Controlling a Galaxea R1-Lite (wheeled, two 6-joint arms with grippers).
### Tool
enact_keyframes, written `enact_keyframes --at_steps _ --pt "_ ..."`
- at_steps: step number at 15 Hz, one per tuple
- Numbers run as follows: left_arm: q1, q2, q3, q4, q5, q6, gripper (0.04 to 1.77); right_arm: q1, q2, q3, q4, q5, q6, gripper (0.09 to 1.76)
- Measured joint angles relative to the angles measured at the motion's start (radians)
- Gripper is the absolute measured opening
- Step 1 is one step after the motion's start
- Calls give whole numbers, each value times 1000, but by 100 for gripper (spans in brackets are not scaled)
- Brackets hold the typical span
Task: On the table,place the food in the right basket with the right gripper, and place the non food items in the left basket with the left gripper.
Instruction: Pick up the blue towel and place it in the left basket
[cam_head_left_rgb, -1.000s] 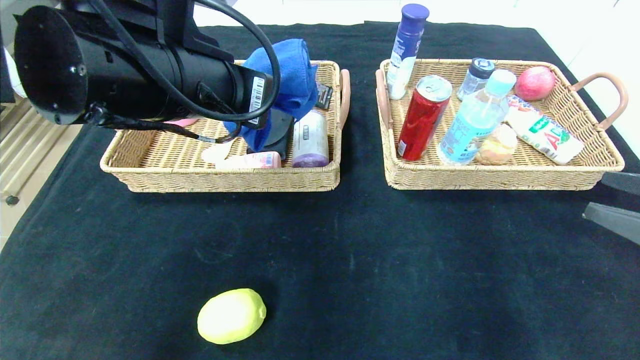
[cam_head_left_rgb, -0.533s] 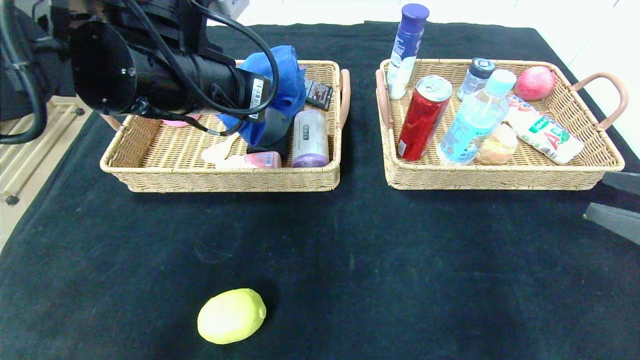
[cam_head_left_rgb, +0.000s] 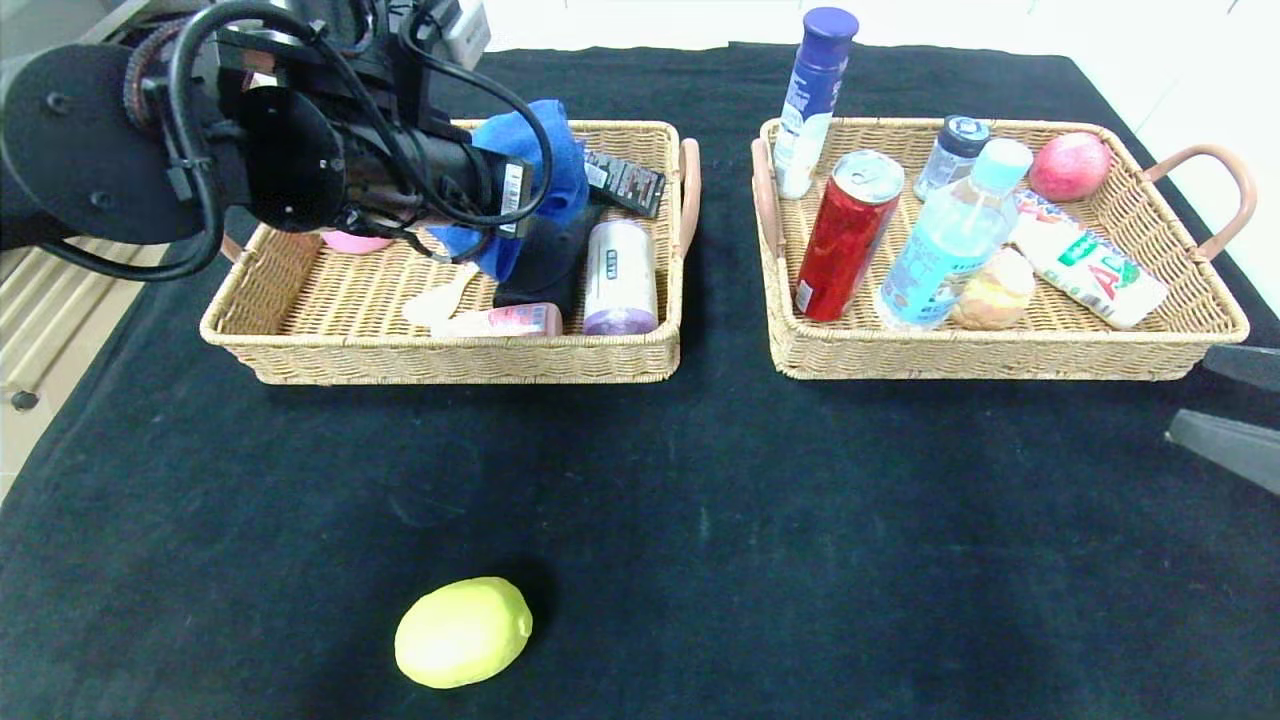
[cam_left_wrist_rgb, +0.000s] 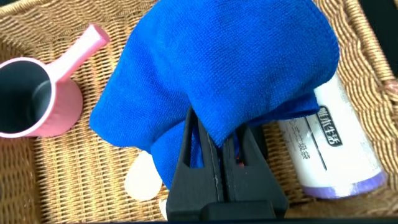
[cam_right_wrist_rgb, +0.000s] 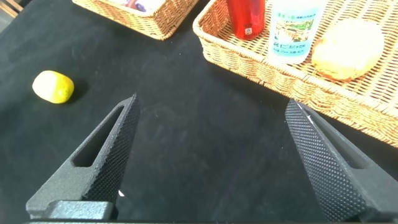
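- While the left gripper hangs over the left basket, it is clenched on the blue cloth, which drapes above the basket's contents.
- The pink saucepan lies in that basket beside the cloth.
- The right gripper is spread wide above the tabletop, near the right basket.
- The lemon sits on the tabletop, well apart from both baskets.
- The red can and water bottle stand in the right basket.
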Motion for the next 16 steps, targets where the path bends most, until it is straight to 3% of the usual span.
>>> enact_keyframes --at_steps 4,7,11,16 --pt "-3 17 3 -7 0 -2 71 0 0 2 -1 0 -1 171" --pt "-4 19 8 -8 0 -2 102 0 0 2 0 0 -1 171" --pt "-2 11 13 -7 4 -4 130 0 0 2 -1 0 -1 171" --pt "-4 0 24 -5 5 -4 149 0 -2 2 -1 0 -1 171"
